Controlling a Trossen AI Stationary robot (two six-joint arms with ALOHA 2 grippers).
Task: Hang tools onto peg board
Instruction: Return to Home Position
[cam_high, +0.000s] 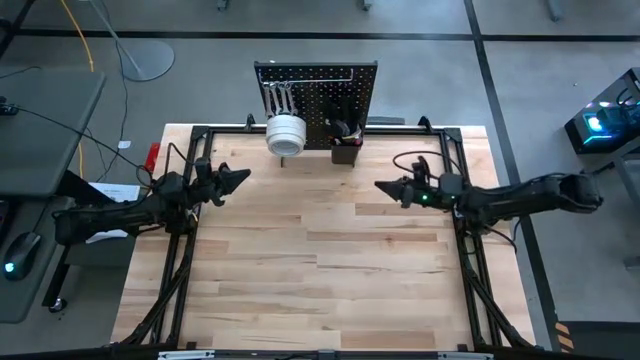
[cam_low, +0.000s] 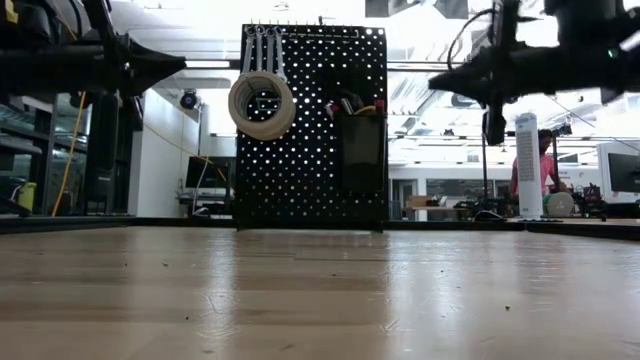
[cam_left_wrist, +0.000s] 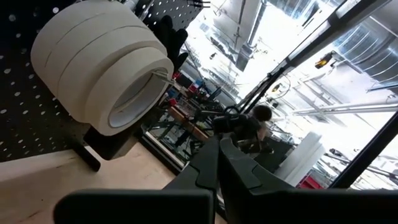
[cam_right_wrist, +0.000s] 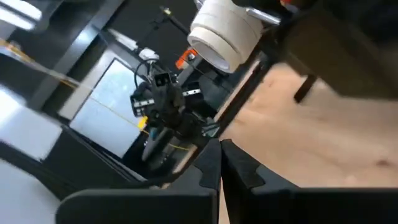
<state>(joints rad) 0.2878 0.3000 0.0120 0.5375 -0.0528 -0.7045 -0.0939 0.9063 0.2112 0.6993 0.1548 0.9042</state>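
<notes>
Tape rolls (cam_high: 285, 133) and wrenches (cam_high: 280, 97) are hung on the peg board (cam_high: 325, 95) at the counter's (cam_high: 320, 265) 12 o'clock. The left tool (cam_high: 240, 177) at 9 o'clock and the right tool (cam_high: 383, 186) at 3 o'clock are held pressed together.

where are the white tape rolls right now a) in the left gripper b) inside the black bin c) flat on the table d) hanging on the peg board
d: the tape rolls hang on the peg board; the left gripper and right gripper wait apart from it, both shut.
</notes>
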